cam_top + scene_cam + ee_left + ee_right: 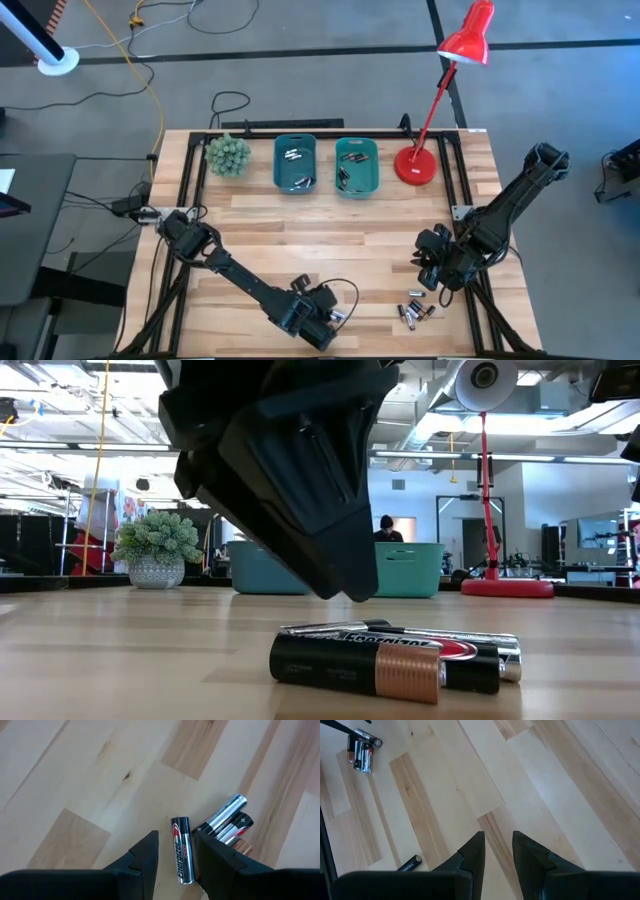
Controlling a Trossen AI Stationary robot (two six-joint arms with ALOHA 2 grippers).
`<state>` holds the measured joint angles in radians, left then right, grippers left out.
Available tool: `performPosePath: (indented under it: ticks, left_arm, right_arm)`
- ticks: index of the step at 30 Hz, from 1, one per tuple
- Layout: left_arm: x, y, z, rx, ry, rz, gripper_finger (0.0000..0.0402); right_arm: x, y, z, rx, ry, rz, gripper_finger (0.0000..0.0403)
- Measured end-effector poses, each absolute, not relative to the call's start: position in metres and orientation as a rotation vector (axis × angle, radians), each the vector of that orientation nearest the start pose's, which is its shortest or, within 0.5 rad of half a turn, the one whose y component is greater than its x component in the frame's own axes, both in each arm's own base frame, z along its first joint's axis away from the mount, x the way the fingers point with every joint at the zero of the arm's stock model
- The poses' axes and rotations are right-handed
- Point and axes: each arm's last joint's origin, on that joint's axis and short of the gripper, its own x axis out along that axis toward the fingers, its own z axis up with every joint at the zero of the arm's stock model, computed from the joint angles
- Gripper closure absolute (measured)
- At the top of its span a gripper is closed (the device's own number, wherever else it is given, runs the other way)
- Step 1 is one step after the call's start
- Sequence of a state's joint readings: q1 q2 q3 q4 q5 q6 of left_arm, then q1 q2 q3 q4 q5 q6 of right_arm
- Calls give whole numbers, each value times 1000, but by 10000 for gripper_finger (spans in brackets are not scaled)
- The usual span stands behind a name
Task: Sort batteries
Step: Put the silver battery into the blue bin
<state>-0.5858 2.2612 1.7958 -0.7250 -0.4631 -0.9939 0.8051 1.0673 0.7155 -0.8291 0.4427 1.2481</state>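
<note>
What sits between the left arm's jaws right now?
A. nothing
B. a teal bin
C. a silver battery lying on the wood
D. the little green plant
C: the left wrist view shows a silver battery lying on the wood between the open jaws of the left gripper.

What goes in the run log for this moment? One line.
left pincer: open around silver battery | right pincer: open, empty | bins: partly filled

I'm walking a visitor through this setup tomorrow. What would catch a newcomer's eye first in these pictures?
Probably the red desk lamp at the table's far right, beside two teal bins already holding some batteries. Next, the left claw at the near edge, its fingers open on either side of a silver battery lying on the wood, with a few more batteries just beyond it. The right claw hangs over bare wood near another loose cluster.
</note>
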Motion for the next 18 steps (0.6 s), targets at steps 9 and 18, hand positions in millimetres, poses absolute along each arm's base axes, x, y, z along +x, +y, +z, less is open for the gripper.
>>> performPosePath:
  ticks: [9, 18]
  left_arm:
    - [396, -246, 160, -250, 993, 378, 278]
    - [395, -244, 151, -238, 1021, 408, 278]
  right_arm:
    - [133, 120, 220, 449, 956, -300, 287]
    - [133, 120, 220, 450, 955, -300, 287]
